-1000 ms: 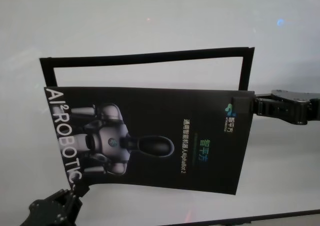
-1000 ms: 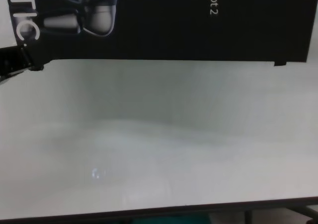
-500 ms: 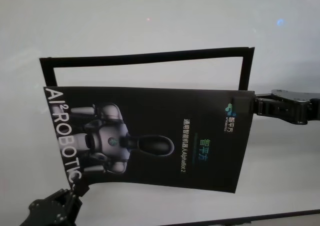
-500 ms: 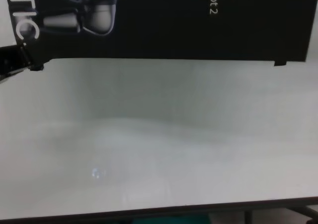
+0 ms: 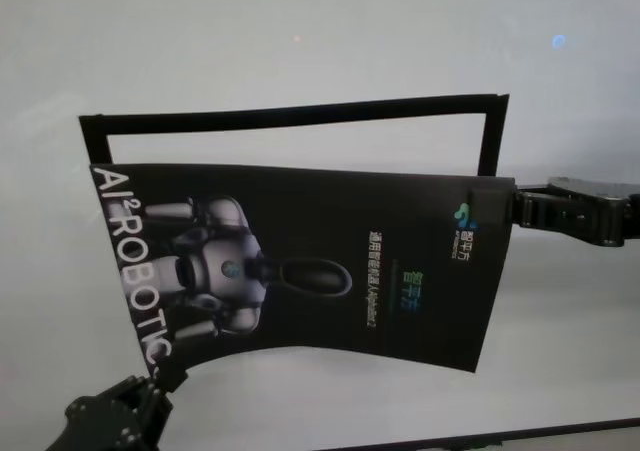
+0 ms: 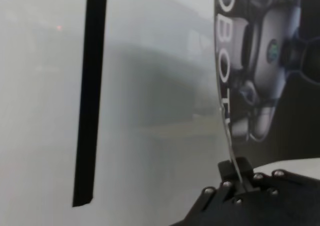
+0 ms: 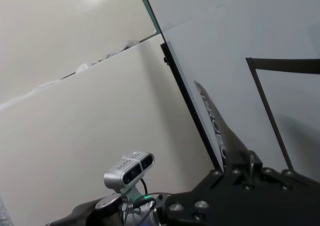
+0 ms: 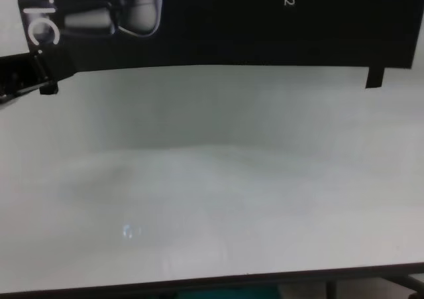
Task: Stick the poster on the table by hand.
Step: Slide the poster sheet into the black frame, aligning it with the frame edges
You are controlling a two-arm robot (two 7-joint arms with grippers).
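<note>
The poster [image 5: 300, 261], a black glossy sheet with white lettering and a grey robot image, hangs bowed above the table [image 5: 300, 41]. My left gripper [image 5: 160, 376] is shut on its near left corner; the left wrist view shows my left gripper [image 6: 237, 178] pinching the thin edge of the poster [image 6: 265, 60]. My right gripper [image 5: 505, 206] is shut on the far right corner, and the right wrist view shows my right gripper [image 7: 247, 166] clamped there. In the chest view the poster [image 8: 232, 20] fills the top, with the left gripper [image 8: 33, 77] at its corner.
A black tape outline [image 5: 300, 113] lies on the table just beyond the poster, with a far strip and short side strips. The end of a black tape strip on the table shows from under the poster near its near right corner. The table's dark front edge [image 8: 212, 282] runs below.
The poster has shifted away from me toward the tape outline, and its near edge has risen and bowed. Both grippers kept their hold and moved with it.
</note>
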